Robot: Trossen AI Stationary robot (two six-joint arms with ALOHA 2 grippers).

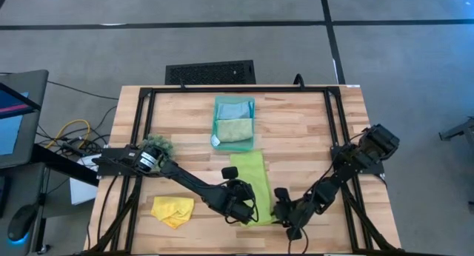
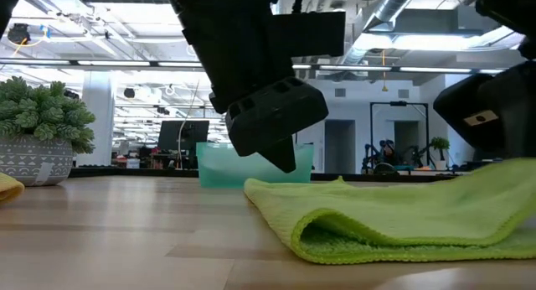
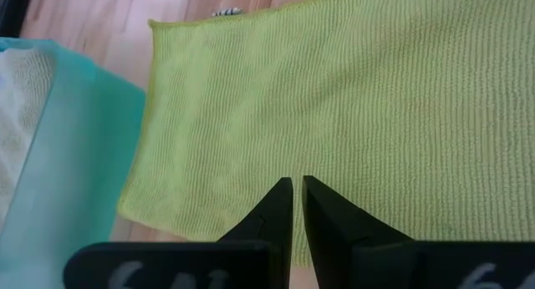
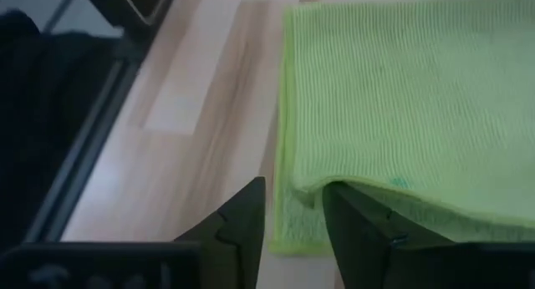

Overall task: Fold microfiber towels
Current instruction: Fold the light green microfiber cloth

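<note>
- Lime green towel (image 1: pixel 252 183) lies flat on the wooden surface (image 1: pixel 304 141), already doubled into a long strip; the low view shows the rounded fold edge facing the camera.
- Left claw (image 1: pixel 245 209) hangs over the strip's near end on its own side, fingers pressed together with nothing between them; cloth sits just under and ahead of the tips in the left wrist view. Likely pinning or about to pinch that edge.
- Right claw (image 1: pixel 282 209) is at the opposite edge of the same end, fingers spread part way, cloth edge lifting slightly just beside one finger (image 4: pixel 355 218). Not pinching anything I can see; reads as a release or a re-grip.
- Both claws at the near end suggests the next fold carries this end away toward the teal tray (image 1: pixel 252 108).
- Tray sits just past the strip's far end from both claws, holding the light blue towel (image 1: pixel 233 109) and pale sage green towel (image 1: pixel 235 130), folded.
- Yellow towel (image 1: pixel 173 209) lies crumpled outboard of the left claw, well apart from it, not yet folded.
</note>
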